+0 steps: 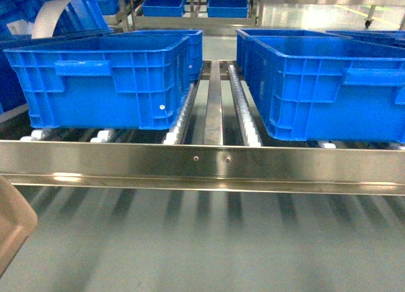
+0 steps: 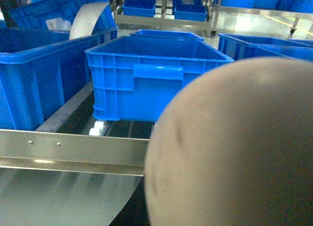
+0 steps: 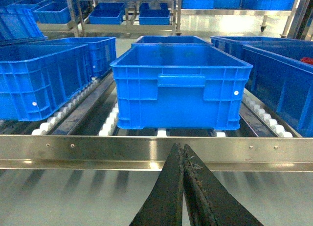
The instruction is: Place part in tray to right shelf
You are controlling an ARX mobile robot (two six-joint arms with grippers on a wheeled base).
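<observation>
Tray (image 2: 234,147) to be kept level and lifted over right shelf (image 1: 202,162); right gripper (image 3: 183,160) closed, empty; left gripper holding the tray.

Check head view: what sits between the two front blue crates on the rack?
No object. Between the left crate and right crate, the head view shows only a bare steel divider rail flanked by white roller tracks, running back from the shiny front rail.

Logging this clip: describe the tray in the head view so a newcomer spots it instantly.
Find the shiny steel shelf rail below the blue crates. Go to the picture's bottom-left corner: the tray is the rounded beige-pink edge there, pale, non-blue plastic.
</observation>
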